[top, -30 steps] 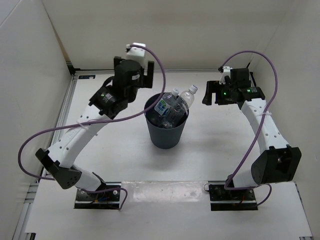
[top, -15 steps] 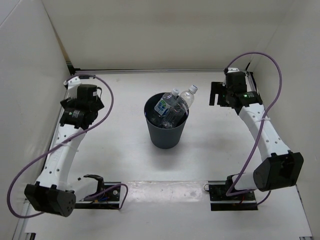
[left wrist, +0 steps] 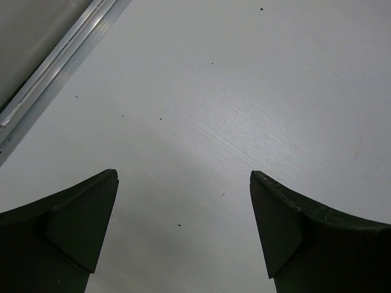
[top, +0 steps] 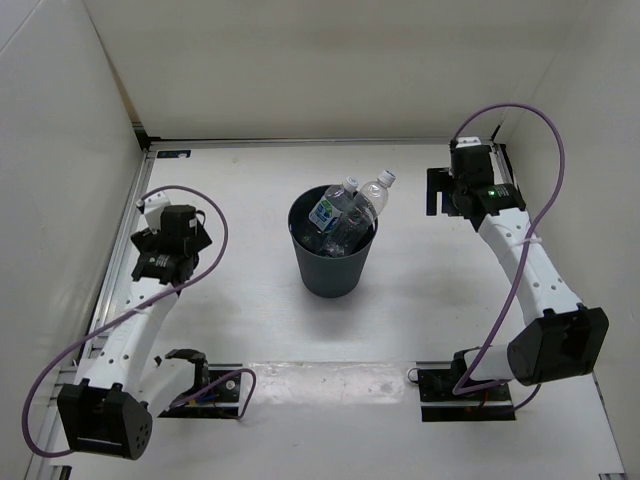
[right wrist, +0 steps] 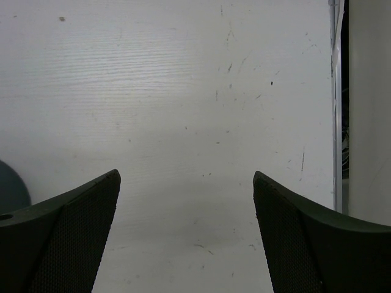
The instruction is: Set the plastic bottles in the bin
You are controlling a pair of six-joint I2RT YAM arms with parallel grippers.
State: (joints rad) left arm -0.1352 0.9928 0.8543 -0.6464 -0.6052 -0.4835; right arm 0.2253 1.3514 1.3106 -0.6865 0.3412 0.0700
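Observation:
The dark grey-blue bin (top: 333, 265) stands in the middle of the table. Plastic bottles (top: 350, 212) are stacked inside it, clear ones with white caps. One carries a blue and green label (top: 322, 212), and two necks stick out over the far rim. My left gripper (top: 168, 238) hangs over bare table well to the left of the bin. Its jaws are open and nothing is between them (left wrist: 183, 176). My right gripper (top: 447, 192) is to the right of the bin, open and empty (right wrist: 186, 176). A sliver of the bin (right wrist: 11, 186) shows at the left edge of the right wrist view.
White walls close the table in on the left, back and right. A metal rail (left wrist: 55, 67) runs along the left edge near the left gripper. Another rail (right wrist: 335, 104) runs along the right edge. Purple cables loop off both arms.
My left arm has swung away from the bin's far rim to the left side of the table and drawn back. The right arm has shifted slightly right. The bottles and bin are still.

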